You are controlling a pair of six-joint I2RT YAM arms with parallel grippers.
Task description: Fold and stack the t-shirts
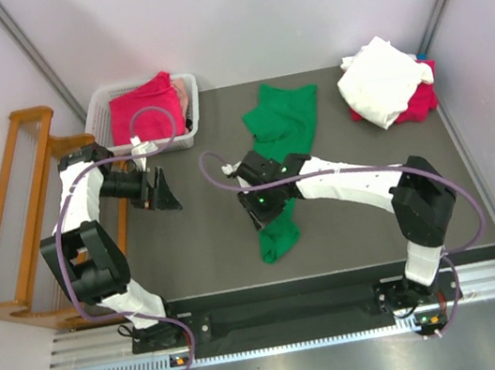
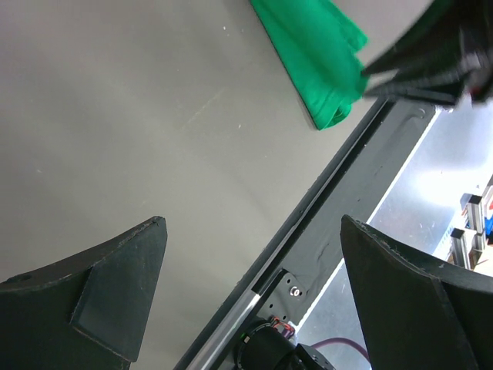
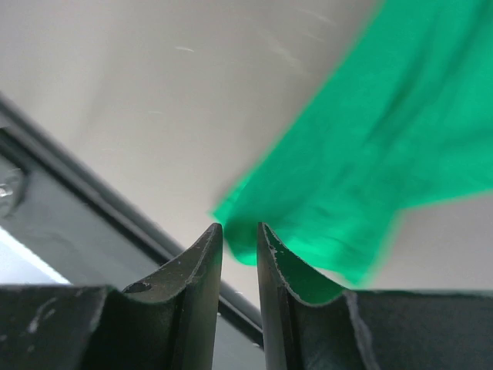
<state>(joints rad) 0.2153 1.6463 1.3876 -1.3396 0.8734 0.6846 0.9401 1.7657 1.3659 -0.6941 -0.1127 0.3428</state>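
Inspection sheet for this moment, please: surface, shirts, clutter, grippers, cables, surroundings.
Surface: dark table, flat.
Job's things: green t-shirt lies crumpled lengthwise mid-table; white t-shirt is piled on a crimson t-shirt at the far right; red t-shirt sits in the basket.
Clutter: nothing seen.
Grippers: left gripper open, holding nothing; right gripper over the green t-shirt, jaws nearly closed, grip unclear.
Cables: purple cable loops off each arm.
Surroundings: orange rack at left, pale walls.
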